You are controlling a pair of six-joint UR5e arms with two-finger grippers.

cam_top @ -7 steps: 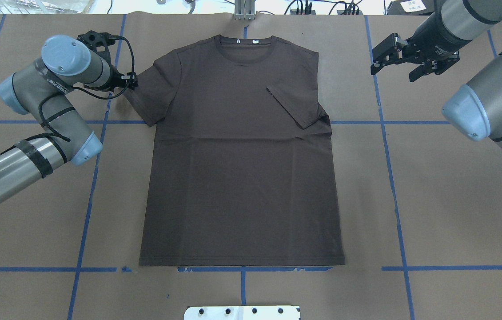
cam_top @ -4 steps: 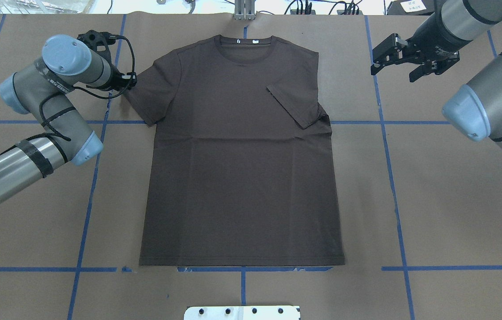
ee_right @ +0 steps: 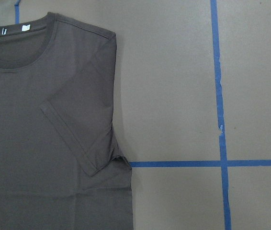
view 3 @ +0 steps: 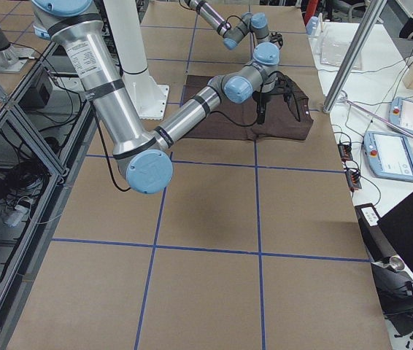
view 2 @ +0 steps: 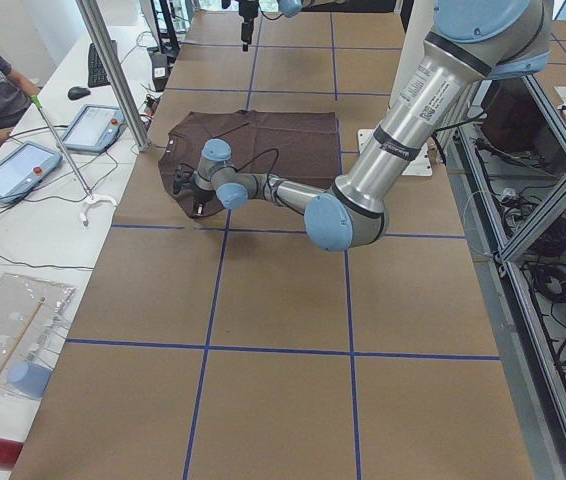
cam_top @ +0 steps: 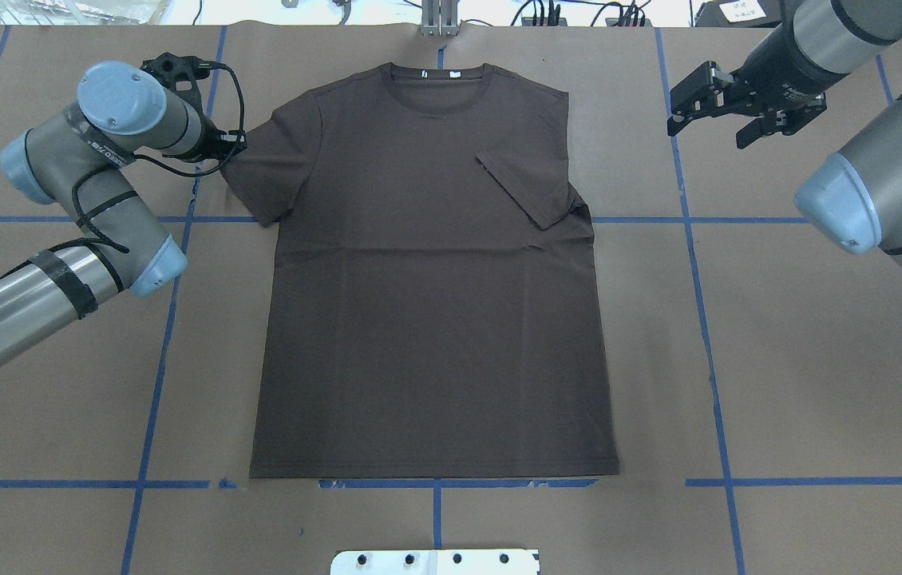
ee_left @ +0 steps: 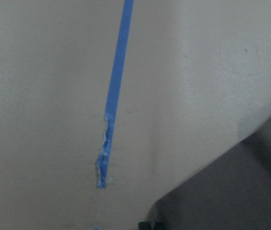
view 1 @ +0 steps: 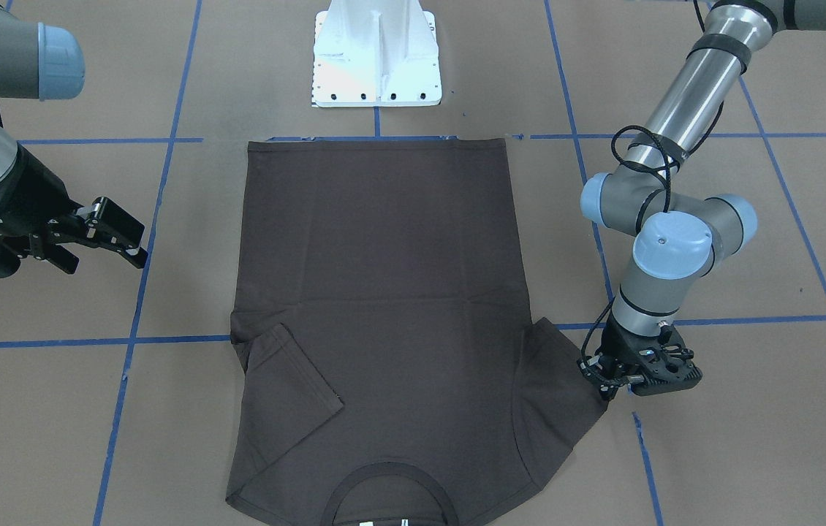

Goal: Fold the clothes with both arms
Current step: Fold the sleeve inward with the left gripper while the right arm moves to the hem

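The table [cam_top: 818, 383] carries a dark brown T-shirt [cam_top: 435, 319] lying flat, collar away from the robot, one sleeve [cam_top: 527, 188] folded onto its chest. The left end effector [cam_top: 234, 148] sits at the other sleeve [cam_top: 267, 172] and grips its edge. The right end effector [cam_top: 706, 128] hovers with fingers spread, apart from the shirt.
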